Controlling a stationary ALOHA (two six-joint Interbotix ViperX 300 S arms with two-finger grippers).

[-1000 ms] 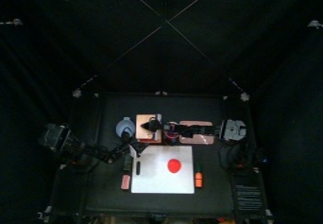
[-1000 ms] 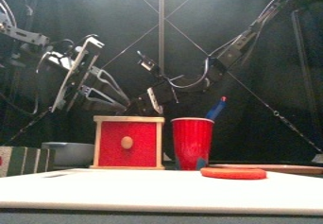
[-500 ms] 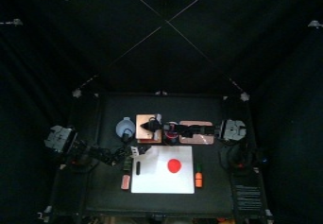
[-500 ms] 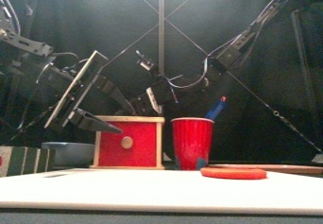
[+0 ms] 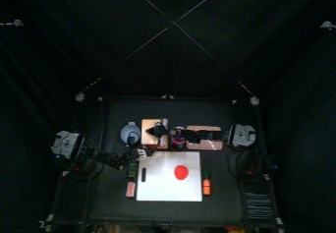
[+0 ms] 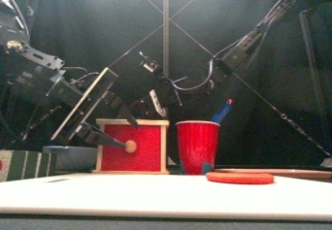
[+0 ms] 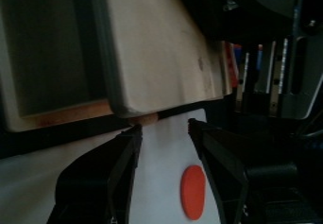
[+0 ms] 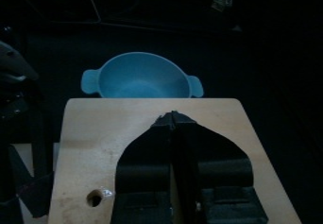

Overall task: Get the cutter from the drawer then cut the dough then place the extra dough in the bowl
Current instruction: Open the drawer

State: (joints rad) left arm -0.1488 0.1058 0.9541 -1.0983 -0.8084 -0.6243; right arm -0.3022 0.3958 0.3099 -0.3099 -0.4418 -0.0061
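We see the left gripper [image 7: 161, 130] with its jaws spread, right at the red drawer front [image 6: 132, 147] of the wooden box [image 8: 94, 133]. It grips nothing, and we cannot tell whether a fingertip touches the front. Between its jaws, the wrist view shows the white cutting board [image 7: 161, 166] and the red dough [image 7: 191, 192] lying on it. The right gripper [image 8: 173, 121] has its jaws pressed together with the tips down on the box's top, and it holds nothing.

The drawer front sits flush with the box, so whatever is inside is hidden from us. In the front view, most of the bowl [image 8: 139, 77] shows past the box's nine o'clock side.

From above, the dough lies flat just toward three o'clock from the board's middle. The box stands at the board's twelve o'clock and the bowl at its ten o'clock. Inside the bowl we see only its own blue floor. The red cup [image 6: 197, 147], just beside the box at its three o'clock, holds a blue toy knife [image 6: 223, 111] leaning toward one o'clock.
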